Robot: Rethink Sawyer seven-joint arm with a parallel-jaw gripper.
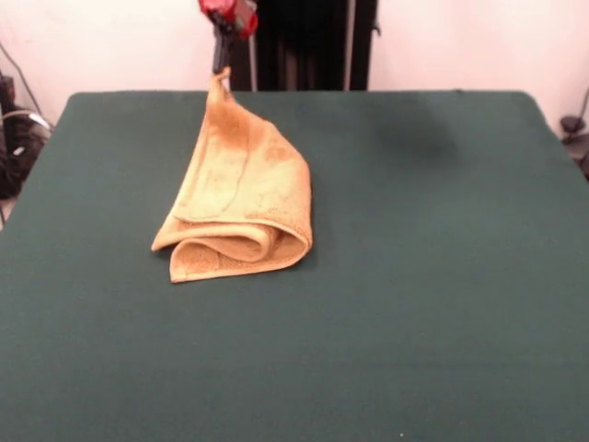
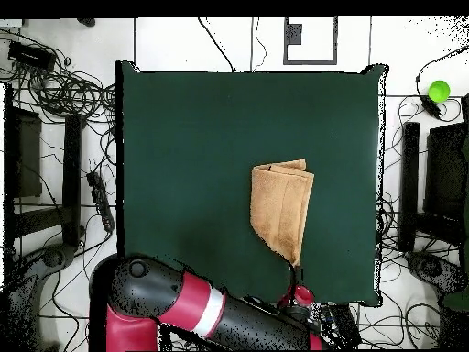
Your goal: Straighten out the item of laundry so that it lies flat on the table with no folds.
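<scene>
Towel (image 1: 241,198) hung limp and light from one corner pinched in the hand (image 1: 221,75); folded bulk dragged on the tabletop (image 1: 433,276); free corners looked best to grip.

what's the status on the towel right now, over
Gripper shut on one corner of the towel, lifting it. Towel still doubled over, lower folds resting on the table. Nothing else on the table.

Arm (image 2: 206,316): thick rounded links, glossy black shells alternating with red sections; pale grey-white band across red segment. Round black joint cap near base. Wrist end (image 1: 230,16) red, shiny, with dark narrow gripper stem below.
</scene>
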